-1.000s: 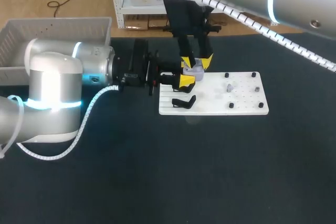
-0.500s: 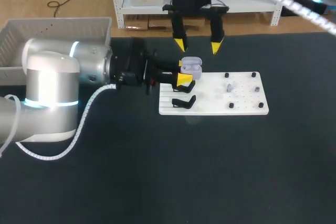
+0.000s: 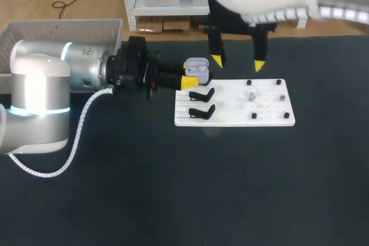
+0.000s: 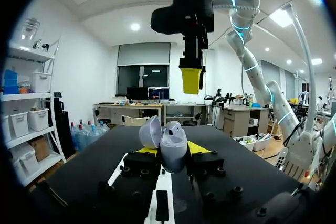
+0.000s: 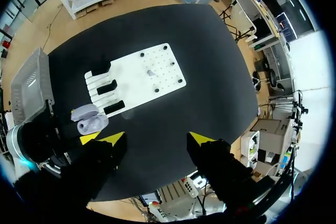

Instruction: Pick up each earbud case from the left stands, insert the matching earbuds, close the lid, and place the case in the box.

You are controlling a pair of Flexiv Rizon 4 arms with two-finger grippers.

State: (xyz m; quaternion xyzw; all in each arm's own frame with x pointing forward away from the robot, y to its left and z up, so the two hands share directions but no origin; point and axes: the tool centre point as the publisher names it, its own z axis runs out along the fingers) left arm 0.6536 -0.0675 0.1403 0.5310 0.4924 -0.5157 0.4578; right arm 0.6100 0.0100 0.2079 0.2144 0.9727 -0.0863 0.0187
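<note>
Head view: your left arm comes in low from the left, and the left gripper (image 3: 192,80) is clamped on the lavender earbud case (image 3: 197,68), lid raised, by the far corner of the white board (image 3: 242,116) at its stand end. You can see three black stands (image 3: 202,94) on that end, near the case. Your right gripper (image 3: 238,63) hangs over the board's far edge with its jaws well apart. A white basket (image 3: 57,30) sits at the far left of the table (image 3: 184,188). Left wrist view: the case sits between the two yellow tips, pinched from both sides, lid tipped back and a pale rounded piece showing inside; one yellow-tipped finger of your right gripper hangs above and ahead of it. Right wrist view: you look down past the parted fingers (image 5: 113,139) onto the table, where the case lies just off the board's corner beside the nearest stand, gripped by the left gripper.
</note>
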